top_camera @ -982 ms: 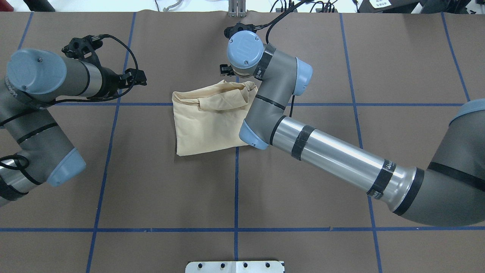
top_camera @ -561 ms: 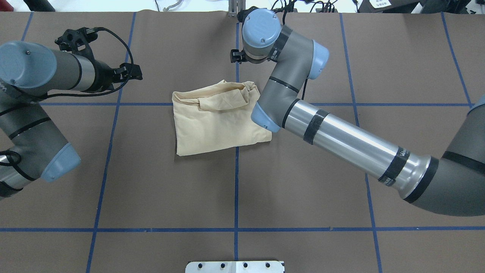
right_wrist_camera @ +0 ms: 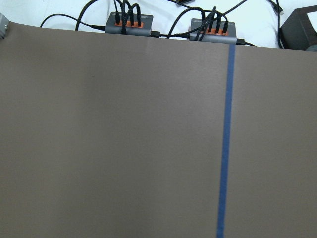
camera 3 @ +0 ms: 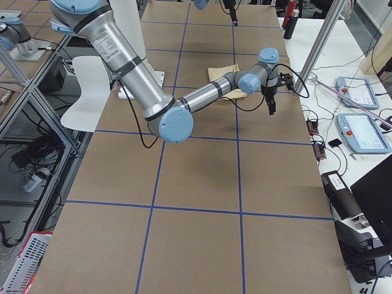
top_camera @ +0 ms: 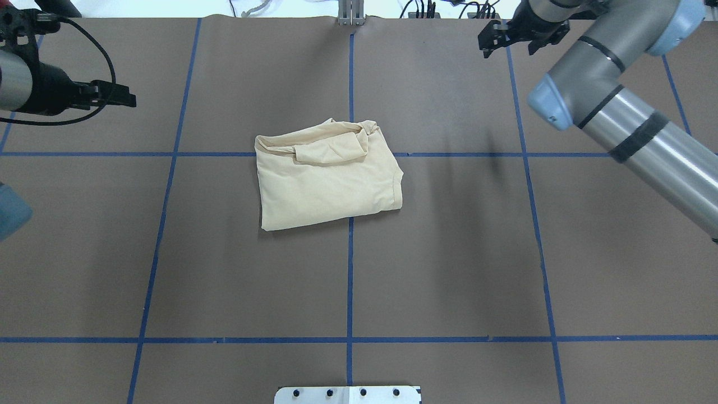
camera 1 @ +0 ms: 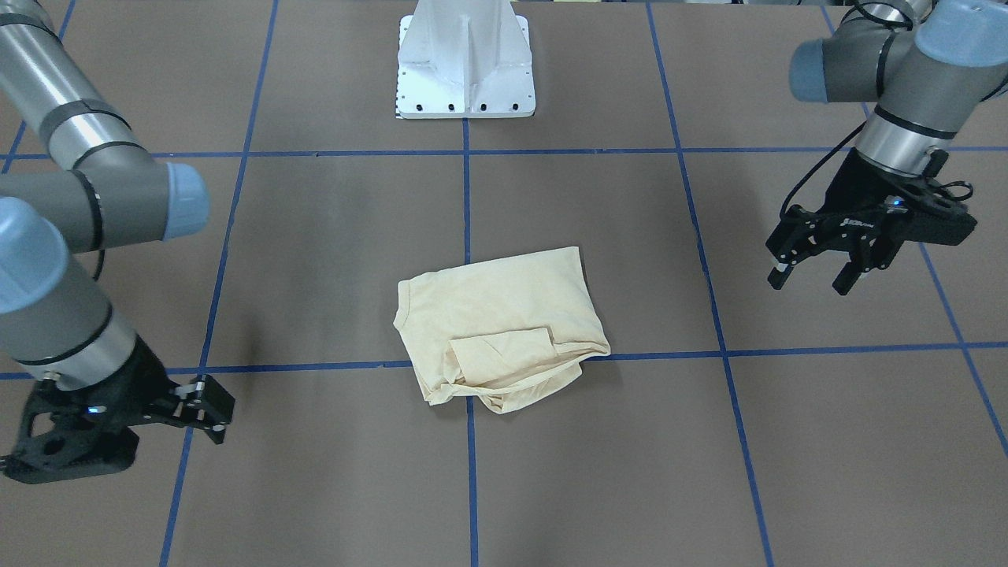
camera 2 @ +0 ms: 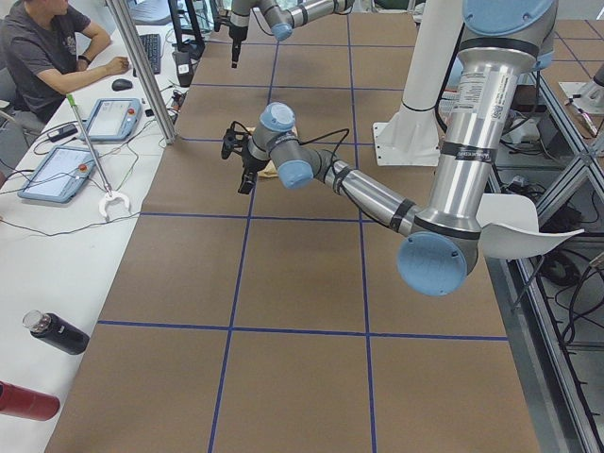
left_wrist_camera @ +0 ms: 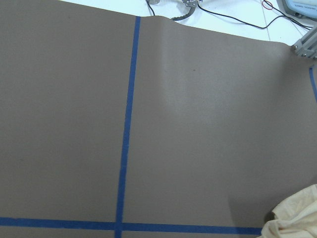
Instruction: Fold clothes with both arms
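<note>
The clothes are one pale cream-yellow shirt [top_camera: 328,179], folded into a rough rectangle in the middle of the table, with a smaller flap folded over its far edge. It also shows in the front-facing view as the shirt [camera 1: 504,323], and one corner of the shirt [left_wrist_camera: 297,224] shows in the left wrist view. My left gripper [camera 1: 809,283] hangs open and empty well off to the shirt's side, also seen as the left gripper [top_camera: 130,101]. My right gripper [top_camera: 507,49] is open and empty near the table's far edge, far from the shirt, and shows as the right gripper [camera 1: 216,413].
Blue tape lines [top_camera: 350,269] divide the brown table cover. The white pedestal base [camera 1: 465,63] stands at the robot's side. Cable hubs [right_wrist_camera: 131,22] lie past the far edge. A person [camera 2: 42,57] sits at a side desk with tablets; bottles [camera 2: 57,332] lie nearby.
Both arms have pulled away from the shirt: the right arm swung off to the far right, the left arm back to the far left. The shirt has not moved.
</note>
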Controlling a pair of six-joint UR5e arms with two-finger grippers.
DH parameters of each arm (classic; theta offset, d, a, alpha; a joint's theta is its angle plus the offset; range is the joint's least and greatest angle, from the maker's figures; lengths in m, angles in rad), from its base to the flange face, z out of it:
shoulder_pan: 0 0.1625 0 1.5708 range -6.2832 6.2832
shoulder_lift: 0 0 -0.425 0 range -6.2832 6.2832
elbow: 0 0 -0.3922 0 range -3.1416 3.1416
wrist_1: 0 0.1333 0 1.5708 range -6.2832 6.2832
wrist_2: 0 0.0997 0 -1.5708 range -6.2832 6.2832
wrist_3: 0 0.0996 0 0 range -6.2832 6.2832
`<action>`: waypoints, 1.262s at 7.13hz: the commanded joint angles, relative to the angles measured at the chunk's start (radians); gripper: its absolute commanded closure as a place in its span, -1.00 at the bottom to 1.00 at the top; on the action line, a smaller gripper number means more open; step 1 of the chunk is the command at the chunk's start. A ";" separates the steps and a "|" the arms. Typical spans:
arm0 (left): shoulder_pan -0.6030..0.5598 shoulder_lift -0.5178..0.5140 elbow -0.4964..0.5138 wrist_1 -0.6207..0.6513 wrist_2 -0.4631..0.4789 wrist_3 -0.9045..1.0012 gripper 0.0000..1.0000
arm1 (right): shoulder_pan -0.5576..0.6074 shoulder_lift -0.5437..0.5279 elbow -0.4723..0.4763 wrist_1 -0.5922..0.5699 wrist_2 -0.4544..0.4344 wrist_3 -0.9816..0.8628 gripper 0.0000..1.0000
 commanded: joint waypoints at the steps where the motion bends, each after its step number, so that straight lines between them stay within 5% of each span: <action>1: -0.059 0.010 -0.005 -0.016 -0.030 0.027 -1.00 | 0.149 -0.154 0.077 0.004 0.174 -0.088 -1.00; 4: -0.066 0.096 0.014 -0.162 0.024 0.028 -1.00 | 0.200 -0.297 0.080 0.015 0.195 -0.091 -1.00; 6: -0.123 0.143 0.012 -0.154 0.000 0.079 -1.00 | 0.224 -0.360 0.096 0.006 0.126 -0.111 -1.00; 9: -0.378 0.139 0.027 0.214 -0.085 0.837 -1.00 | 0.361 -0.447 0.105 -0.006 0.141 -0.323 -1.00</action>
